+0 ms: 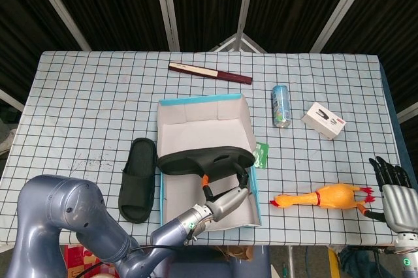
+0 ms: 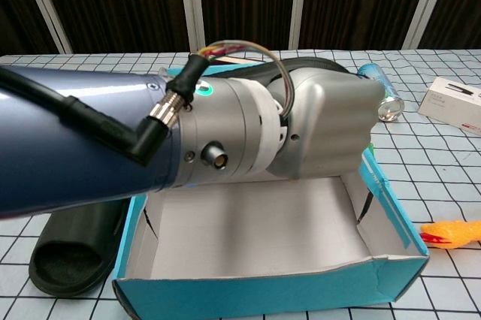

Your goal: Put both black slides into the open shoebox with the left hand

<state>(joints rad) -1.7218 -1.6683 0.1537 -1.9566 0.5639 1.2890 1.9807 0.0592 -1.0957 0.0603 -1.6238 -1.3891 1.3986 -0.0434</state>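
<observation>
My left hand [image 1: 225, 196] [image 2: 331, 128] holds one black slide [image 1: 206, 158] crosswise over the open shoebox [image 1: 171, 196], whose blue wall [image 2: 263, 297] faces me in the chest view. The hand fills the middle of that view and hides most of the slide; only a dark edge [image 2: 316, 64] shows above it. The second black slide [image 1: 138, 179] [image 2: 71, 249] lies flat on the table just left of the box. My right hand [image 1: 394, 190] hovers near the table's right edge with fingers apart and nothing in it.
A yellow rubber chicken [image 1: 323, 197] [image 2: 455, 232] lies right of the box. Beyond it are a drink can [image 1: 281, 105] on its side, a small white box [image 1: 323, 120] and a dark red flat case [image 1: 209, 72] at the back. A green packet [image 1: 261, 154] touches the box's right wall.
</observation>
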